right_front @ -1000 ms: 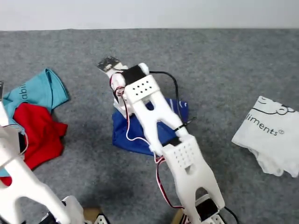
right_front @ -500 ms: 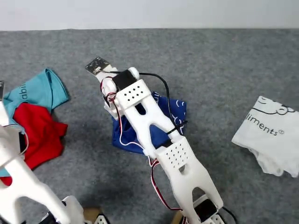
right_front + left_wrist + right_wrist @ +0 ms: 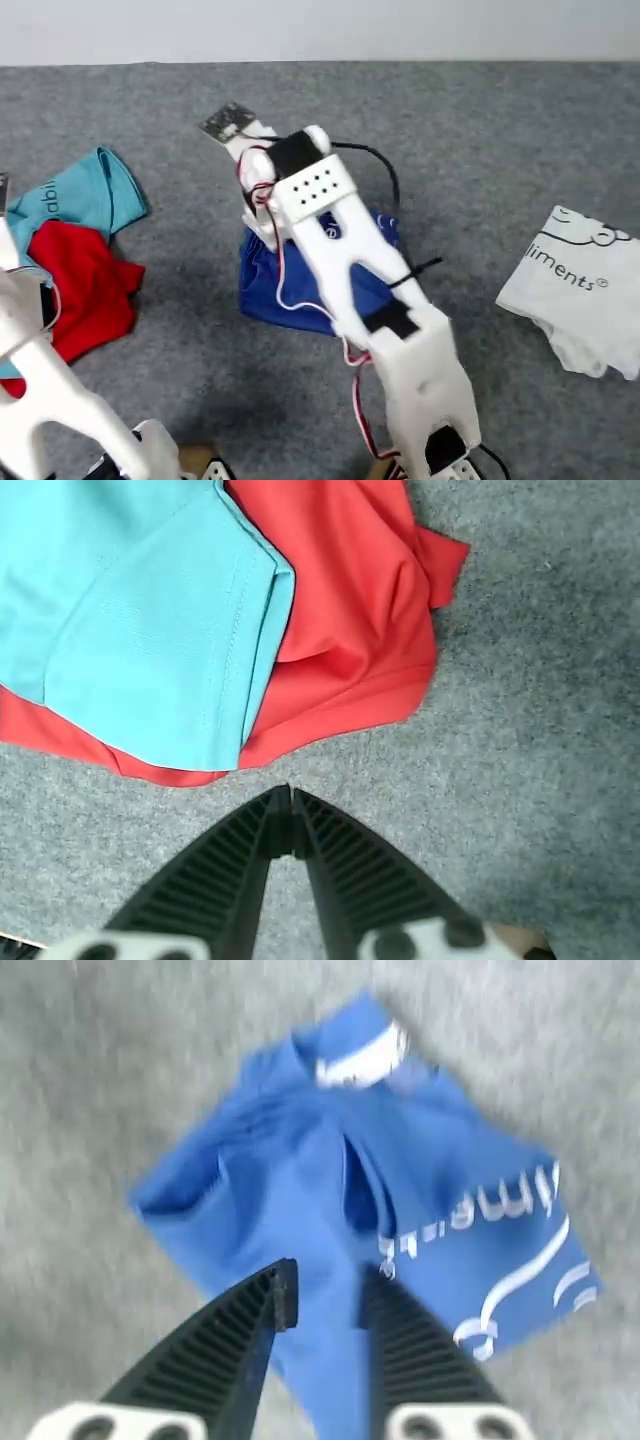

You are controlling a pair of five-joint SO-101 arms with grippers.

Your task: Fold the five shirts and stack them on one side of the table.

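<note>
Your left arm [image 3: 45,385]: near left corner, white links angled up toward the far side. The left gripper [image 3: 291,805] points downward with its black ribbed fingers pressed together, tips meeting.

Your right arm [image 3: 350,260]: based at the near edge, right of centre, and extended far and leftward toward the middle, wrist tipped down. The right gripper [image 3: 328,1295] points downward, fingers parted by a narrow gap.
</note>
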